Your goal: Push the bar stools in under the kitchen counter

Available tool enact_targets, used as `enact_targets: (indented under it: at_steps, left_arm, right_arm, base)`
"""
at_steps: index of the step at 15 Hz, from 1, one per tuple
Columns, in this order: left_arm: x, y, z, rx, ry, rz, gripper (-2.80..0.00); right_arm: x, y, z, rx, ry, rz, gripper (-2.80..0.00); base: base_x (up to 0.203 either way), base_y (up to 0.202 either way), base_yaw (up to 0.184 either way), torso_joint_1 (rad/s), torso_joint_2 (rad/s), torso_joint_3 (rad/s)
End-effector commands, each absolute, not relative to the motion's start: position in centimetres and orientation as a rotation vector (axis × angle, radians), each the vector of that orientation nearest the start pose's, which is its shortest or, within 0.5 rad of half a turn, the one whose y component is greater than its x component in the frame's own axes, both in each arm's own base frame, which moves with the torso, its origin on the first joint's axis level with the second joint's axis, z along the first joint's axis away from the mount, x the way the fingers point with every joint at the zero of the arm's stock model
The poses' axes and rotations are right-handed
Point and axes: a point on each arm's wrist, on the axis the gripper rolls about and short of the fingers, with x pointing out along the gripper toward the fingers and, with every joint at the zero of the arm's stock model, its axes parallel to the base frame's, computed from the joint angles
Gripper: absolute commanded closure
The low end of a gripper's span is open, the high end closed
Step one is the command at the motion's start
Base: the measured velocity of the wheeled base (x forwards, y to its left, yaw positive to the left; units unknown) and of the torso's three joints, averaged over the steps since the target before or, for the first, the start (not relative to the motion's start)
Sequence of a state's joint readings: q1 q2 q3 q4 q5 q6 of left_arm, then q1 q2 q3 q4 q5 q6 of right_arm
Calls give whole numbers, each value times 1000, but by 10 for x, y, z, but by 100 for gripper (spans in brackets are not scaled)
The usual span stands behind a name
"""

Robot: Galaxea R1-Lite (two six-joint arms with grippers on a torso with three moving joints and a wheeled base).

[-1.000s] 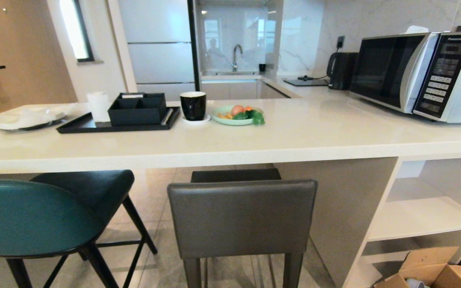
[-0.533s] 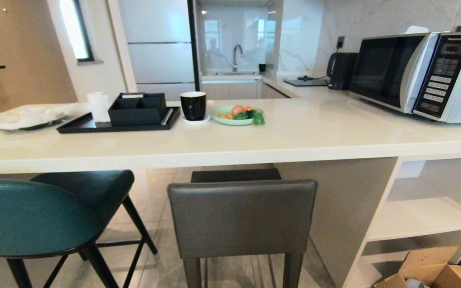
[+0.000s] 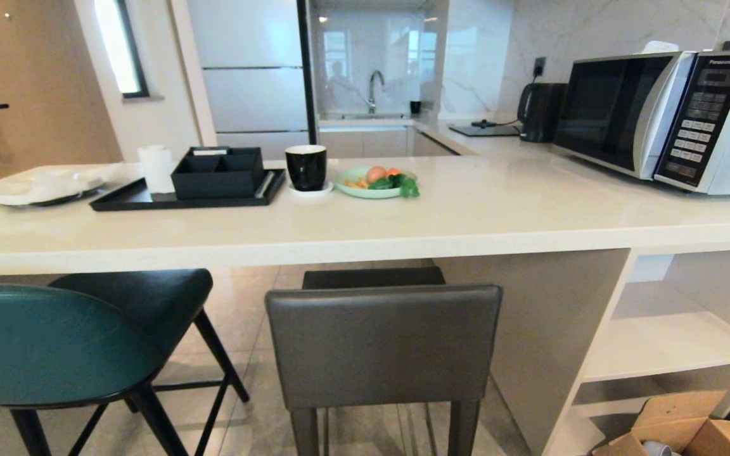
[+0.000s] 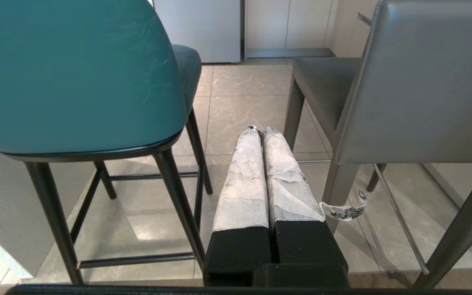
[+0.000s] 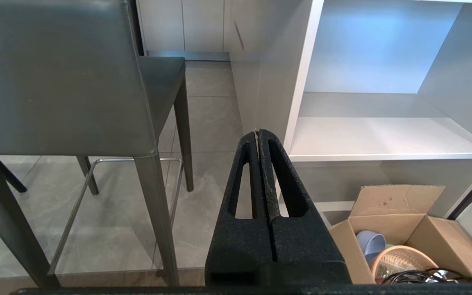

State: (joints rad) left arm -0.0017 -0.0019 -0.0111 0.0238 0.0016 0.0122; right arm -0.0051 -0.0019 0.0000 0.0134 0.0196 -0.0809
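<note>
Facing both stools before any push, the left gripper and right gripper hang low with jaws closed and empty, the teal stool left and grey stool near-centre, both needing shoving under the counter.

Teal stool: curved padded back, darker seat, thin black legs with crossbars. Upright on the tiled floor, seat front tucked just under the worktop edge, back standing well out from it.

Dark grey stool: square flat back, tapered grey legs, thin metal footrest. Upright just beside the teal stool, on the worktop's slab end panel side; seat partly under the edge, back out.

Worktop: long thick off-white slab, matching end panel, open white shelves beyond.
</note>
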Motion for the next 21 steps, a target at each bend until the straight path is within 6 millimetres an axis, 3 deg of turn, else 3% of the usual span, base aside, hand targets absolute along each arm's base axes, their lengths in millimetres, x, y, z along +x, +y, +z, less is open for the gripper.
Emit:
enact_targets:
  at_steps: [1,9,21]
  left_arm:
    - [-24,0,76,-1,9,-1,0]
    - [-23,0,77,-3,2,0,0]
    - [-23,0,77,-3,2,0,0]
  right_arm:
    - [-23,1,74,-83,15,16,0]
    - [-23,1,74,-81,13,14,0]
    - [-23,1,74,-80,15,16,0]
  base:
    - [0,0,0,0,0,0]
    - [-9,0,0,1,0,0]
    - [-194,0,-2,3,3,1]
